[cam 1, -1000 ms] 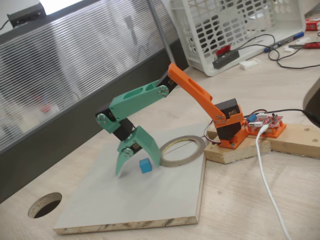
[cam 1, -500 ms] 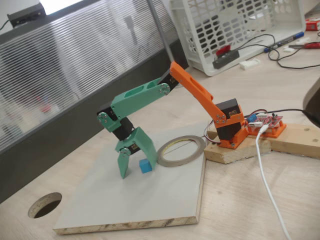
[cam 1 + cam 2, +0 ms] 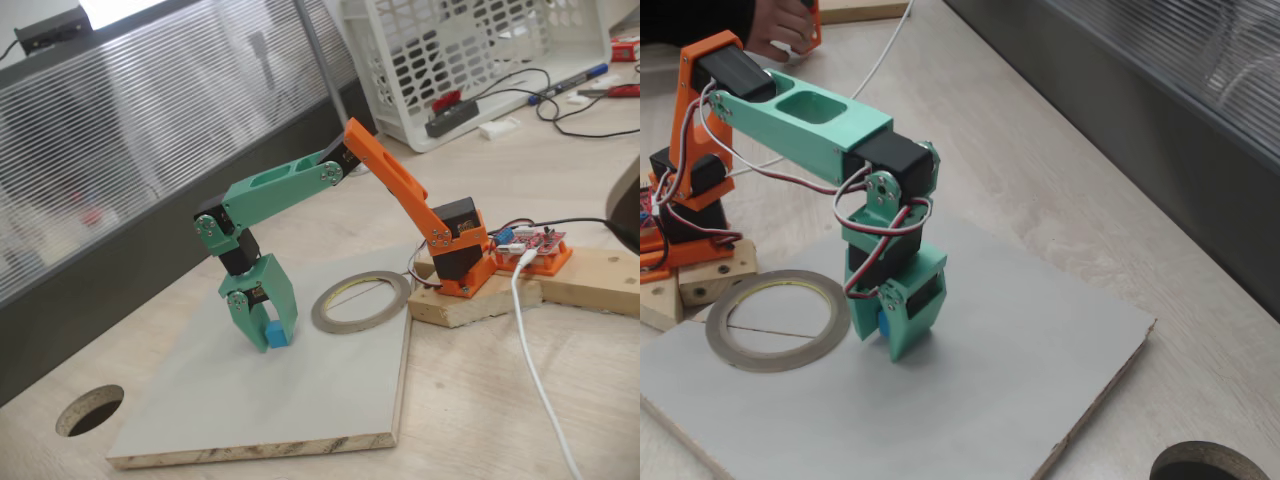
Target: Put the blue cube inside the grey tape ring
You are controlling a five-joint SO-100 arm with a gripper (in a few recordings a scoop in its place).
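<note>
Closing in: pincer (image 3: pixel 270 335) now shutting around blue cube (image 3: pixel 276 335), grey tape ring (image 3: pixel 361 301) waiting at 2 o'clock, lift next.

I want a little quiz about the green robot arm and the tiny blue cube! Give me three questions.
1. True or false: the blue cube already lies inside the grey tape ring.
2. What sits between the fingers of the gripper? A) the blue cube B) a pen C) nothing
3. Fill in: the ring lies flat on a pale grey ____.

Key
1. False. The cube is outside the ring, beside it, down at the board between the gripper's fingers.
2. A. The green fingers stand on either side of the cube in both fixed views.
3. Board.
</note>
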